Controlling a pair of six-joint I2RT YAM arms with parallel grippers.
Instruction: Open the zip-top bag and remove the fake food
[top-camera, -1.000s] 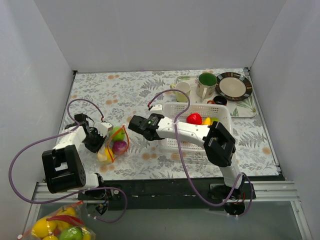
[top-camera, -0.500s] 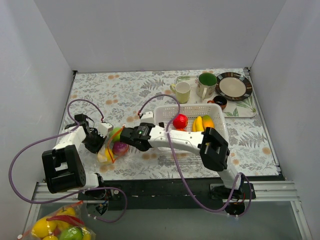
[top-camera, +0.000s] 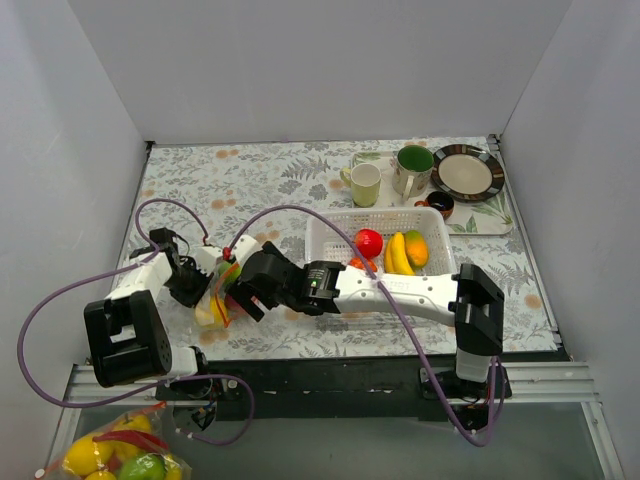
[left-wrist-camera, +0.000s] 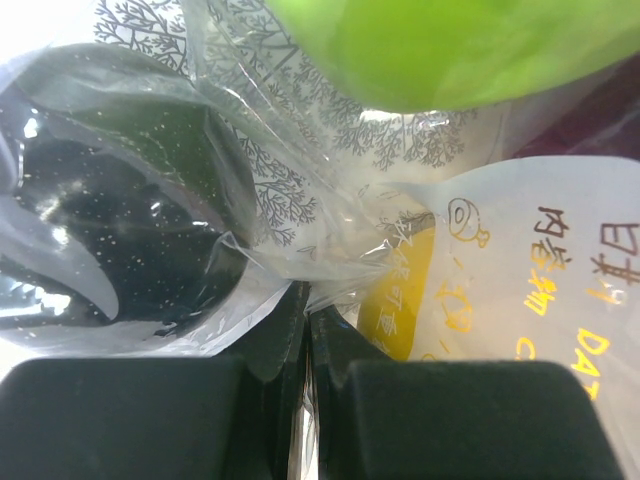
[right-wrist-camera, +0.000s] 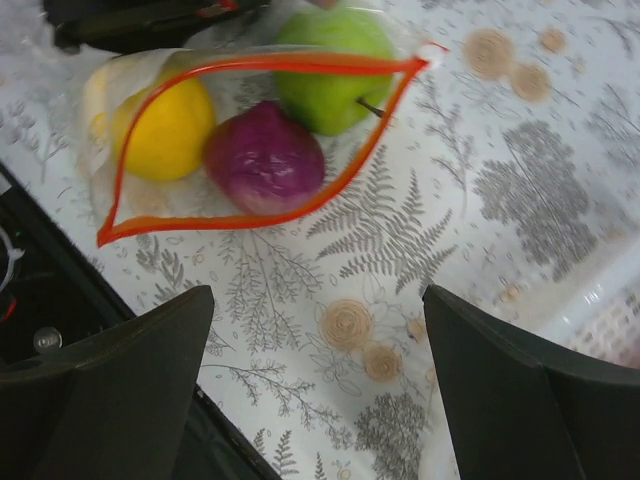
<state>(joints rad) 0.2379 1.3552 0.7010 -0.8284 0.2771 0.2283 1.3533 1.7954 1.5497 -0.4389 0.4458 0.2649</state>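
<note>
Right arm (top-camera: 380, 290) swung from basket (top-camera: 335, 225) to bag (top-camera: 218, 298) | right claw (right-wrist-camera: 318, 300) spread over its mouth | left claw (left-wrist-camera: 307, 330) pinching bag edge | bag on table (top-camera: 250, 180), holding lemon (right-wrist-camera: 165, 125), purple piece (right-wrist-camera: 265, 160), apple (right-wrist-camera: 335, 65)

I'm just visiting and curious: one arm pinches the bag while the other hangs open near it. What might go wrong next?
The left jaws pinch only a thin fold of the bag, so it might slip free or drag when fruit is pulled. The purple piece sits between lemon and apple, so the open right jaws could nudge it deeper or snag plastic.
</note>
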